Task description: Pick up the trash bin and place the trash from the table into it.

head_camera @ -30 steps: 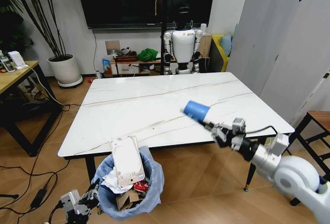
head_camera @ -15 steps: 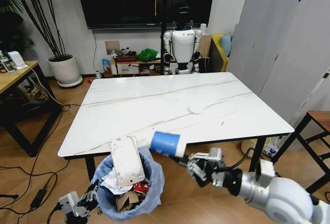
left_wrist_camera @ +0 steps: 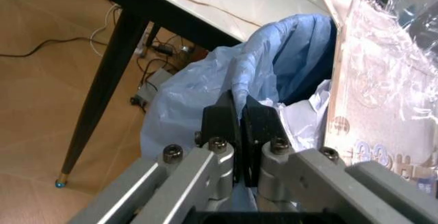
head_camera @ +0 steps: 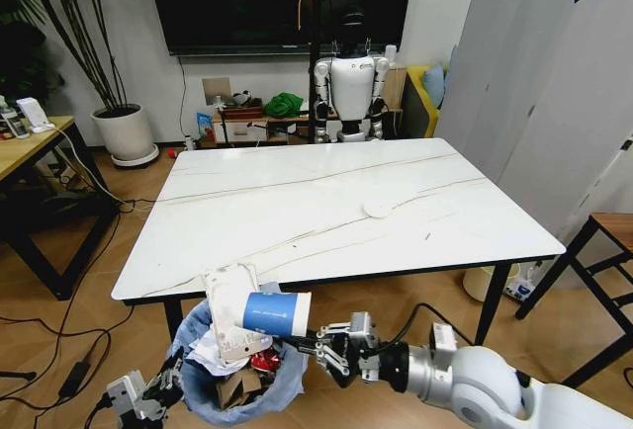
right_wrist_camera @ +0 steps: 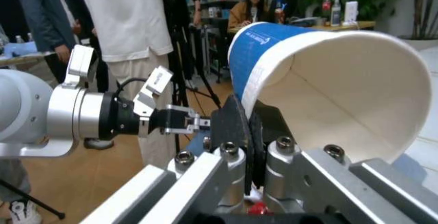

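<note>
Right hand [head_camera: 315,342], low centre of the head view, is clamped on the wall of the blue-and-white paper cup [head_camera: 276,313], pinching it at the rim; the cup lies on its side just over the trash bin [head_camera: 213,401] at lower left. Left hand [left_wrist_camera: 239,134] is closed on the rim of the bin's blue bag, holding the bin below the near edge of the table [head_camera: 326,202]. Judgement: a clear plastic pack [head_camera: 229,312] stands tall out of the bin and crowds the opening, so the cup should be tipped clear of it before release, with the bin held steady. A small round white item [head_camera: 376,210] lies on the table, centre right. White lettering on the cup's blue band cannot be read.
</note>
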You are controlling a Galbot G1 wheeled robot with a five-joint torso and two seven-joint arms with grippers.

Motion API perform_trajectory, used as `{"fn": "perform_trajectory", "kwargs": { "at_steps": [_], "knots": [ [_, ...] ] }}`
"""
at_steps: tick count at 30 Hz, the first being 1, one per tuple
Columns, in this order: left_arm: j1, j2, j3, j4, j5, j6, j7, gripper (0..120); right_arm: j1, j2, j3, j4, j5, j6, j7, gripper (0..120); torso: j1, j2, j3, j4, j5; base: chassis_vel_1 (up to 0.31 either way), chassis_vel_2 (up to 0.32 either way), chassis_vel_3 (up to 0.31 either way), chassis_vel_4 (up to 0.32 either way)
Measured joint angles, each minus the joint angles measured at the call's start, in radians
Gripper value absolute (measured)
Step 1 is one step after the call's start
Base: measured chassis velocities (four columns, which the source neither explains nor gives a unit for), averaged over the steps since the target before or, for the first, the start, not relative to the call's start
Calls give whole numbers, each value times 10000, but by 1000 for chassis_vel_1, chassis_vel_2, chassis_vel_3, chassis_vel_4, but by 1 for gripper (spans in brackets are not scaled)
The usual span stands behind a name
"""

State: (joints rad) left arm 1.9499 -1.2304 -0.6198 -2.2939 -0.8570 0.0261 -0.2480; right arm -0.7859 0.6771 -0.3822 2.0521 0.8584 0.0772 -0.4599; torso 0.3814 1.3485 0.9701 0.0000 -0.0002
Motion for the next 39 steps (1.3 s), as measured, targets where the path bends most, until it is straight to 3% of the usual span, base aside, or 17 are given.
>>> {"fn": "perform_trajectory", "kwargs": {
  "at_steps": [4,10,20,28,34,39],
  "knots": [
    [-82,-124,106,84,44,11,4,0,1214,440,-927,-687,189,103,-140,0,1,-1,0,3,1,0,0,0,0],
    [-156,-235,174,159,83,30,3,0,1887,710,-1628,-1266,351,283,-315,0,1,-1,1,1,1,0,0,0,0],
    [-317,-467,322,286,150,98,-24,0,2446,1015,-2555,-1845,256,512,-651,0,1,-2,0,1,1,0,0,0,0],
    [-337,-557,351,305,186,116,-32,0,2435,1069,-2683,-2008,90,550,-708,0,0,-2,-1,1,1,0,0,0,0],
    [-264,-682,318,131,202,131,-44,0,2230,1150,-2663,-2126,-270,610,-685,16,0,-2,-1,1,2,0,0,0,0],
    [-198,-742,326,64,237,139,-46,0,2054,1024,-2513,-2136,-392,656,-694,39,0,-2,-1,0,2,0,0,0,0]
  ]
}}
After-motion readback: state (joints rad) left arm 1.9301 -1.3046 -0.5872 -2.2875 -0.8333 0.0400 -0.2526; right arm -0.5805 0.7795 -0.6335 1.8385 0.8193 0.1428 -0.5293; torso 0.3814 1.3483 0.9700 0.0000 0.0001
